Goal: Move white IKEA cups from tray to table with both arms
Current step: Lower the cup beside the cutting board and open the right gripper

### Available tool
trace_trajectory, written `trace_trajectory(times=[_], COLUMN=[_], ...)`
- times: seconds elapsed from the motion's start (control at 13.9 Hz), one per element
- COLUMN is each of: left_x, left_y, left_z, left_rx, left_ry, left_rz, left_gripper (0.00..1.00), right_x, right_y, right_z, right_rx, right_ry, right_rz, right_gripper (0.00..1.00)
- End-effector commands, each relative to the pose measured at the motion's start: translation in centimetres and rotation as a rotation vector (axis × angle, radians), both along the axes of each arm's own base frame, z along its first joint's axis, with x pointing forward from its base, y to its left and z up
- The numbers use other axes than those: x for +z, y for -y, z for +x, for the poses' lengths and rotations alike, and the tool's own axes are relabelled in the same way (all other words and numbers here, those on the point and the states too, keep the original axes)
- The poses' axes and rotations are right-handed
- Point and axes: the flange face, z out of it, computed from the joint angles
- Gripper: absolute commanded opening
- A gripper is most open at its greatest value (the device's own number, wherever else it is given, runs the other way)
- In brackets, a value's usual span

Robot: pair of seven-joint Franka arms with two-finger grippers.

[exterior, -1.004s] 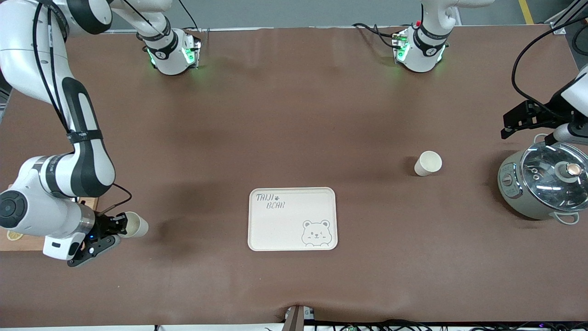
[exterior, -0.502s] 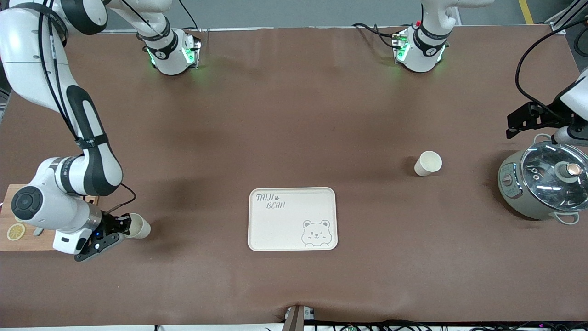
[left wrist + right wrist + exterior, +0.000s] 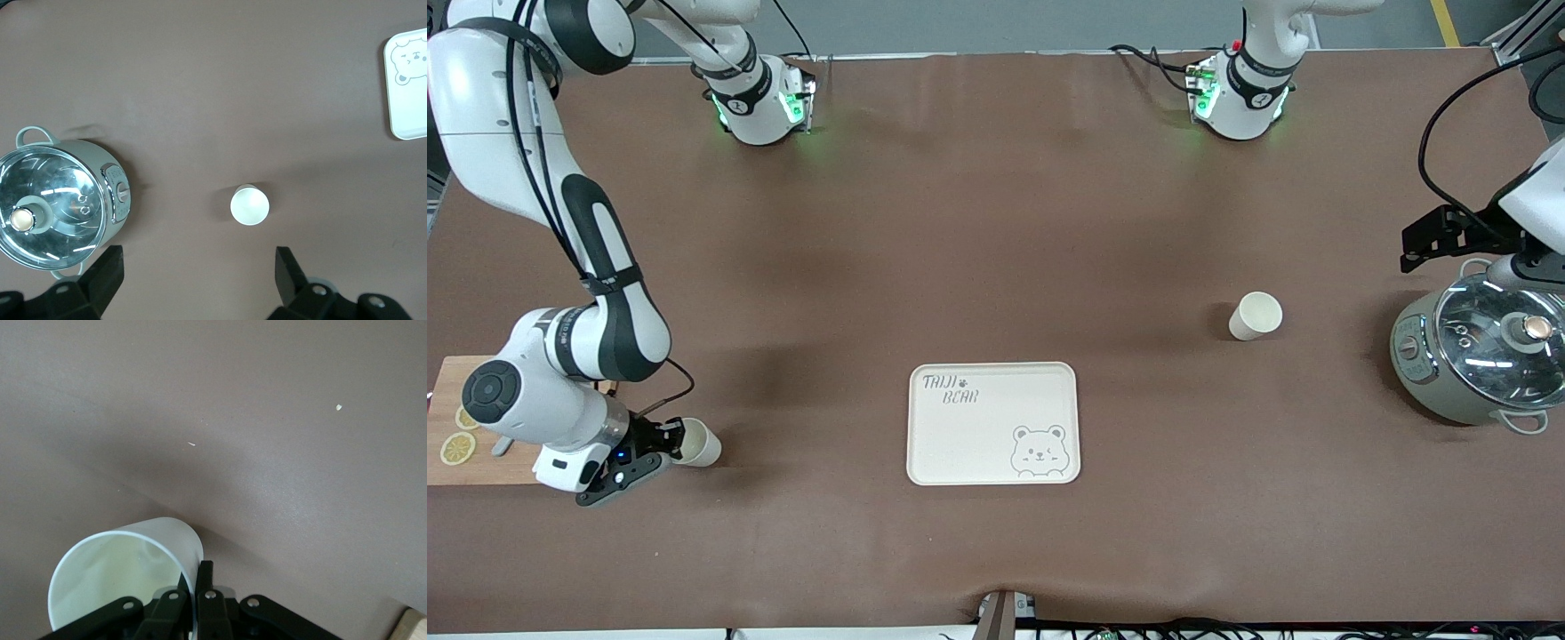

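Note:
My right gripper (image 3: pixel 669 442) is shut on the rim of a white cup (image 3: pixel 696 443) and holds it upright, low over the table at the right arm's end. In the right wrist view the cup (image 3: pixel 123 577) shows its open mouth with one finger inside and one outside the wall, my right gripper (image 3: pixel 195 600) pinching it. The second white cup (image 3: pixel 1256 316) stands upright on the table toward the left arm's end. My left gripper (image 3: pixel 1421 242) is up in the air near the pot, open and empty. In the left wrist view that cup (image 3: pixel 250 205) lies ahead of my open left gripper (image 3: pixel 199 280).
A cream bear tray (image 3: pixel 925 444) lies in the middle, nearer the front camera. A grey pot with a glass lid (image 3: pixel 1480 356) stands at the left arm's end. A wooden board with lemon slices (image 3: pixel 454 444) lies at the right arm's end.
The right arm has shifted a little toward the tray and lowered with the cup in its grip. The left gripper has moved slightly by the pot. The standing cup has not moved.

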Motion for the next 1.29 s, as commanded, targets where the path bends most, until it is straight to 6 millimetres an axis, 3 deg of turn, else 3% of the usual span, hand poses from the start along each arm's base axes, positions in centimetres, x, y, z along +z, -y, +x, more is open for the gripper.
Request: trace_trajectory(times=[0.0, 0.07, 0.14, 0.29, 0.36, 0.65, 0.93, 1.08, 1.22], left_x=[0.0, 0.0, 0.0, -0.2, -0.2, -0.5, -0.4, -0.5, -0.4], left_y=[0.1, 0.1, 0.1, 0.2, 0.2, 0.4, 0.4, 0.4, 0.4], left_z=[-0.2, -0.2, -0.2, -0.1, -0.1, 0.1, 0.1, 0.1, 0.1], left_rx=[-0.003, -0.001, -0.001, -0.004, -0.004, -0.006, -0.006, -0.006, -0.007], left_ry=[-0.008, -0.008, -0.008, -0.013, -0.013, -0.017, -0.017, -0.019, -0.016], left_rz=[0.024, 0.024, 0.024, 0.024, 0.024, 0.025, 0.025, 0.025, 0.025], left_gripper=[1.00, 1.00, 1.00, 1.00, 1.00, 1.00, 1.00, 1.00, 1.00], right_x=[1.1, 1.0, 1.1, 2.3, 4.1, 13.7, 25.4, 29.3, 32.0], right_y=[0.3, 0.3, 0.4, -0.2, -0.6, -0.4, -2.6, -2.8, -2.5], right_z=[0.2, 0.2, 0.2, 0.4, 0.5, 0.4, -3.6, -5.5, -7.0], right_rx=[0.004, 0.004, 0.001, 0.006, 0.005, -0.030, -0.281, -0.343, -0.354], right_ry=[0.020, 0.018, 0.020, 0.023, 0.003, -0.062, -0.088, -0.089, -0.081], right_rz=[0.002, 0.002, 0.004, 0.006, 0.010, -0.007, 0.005, -0.005, -0.004], right_gripper=[0.17, 0.76, 1.00, 1.00, 1.00, 1.00, 1.00, 1.00, 1.00])
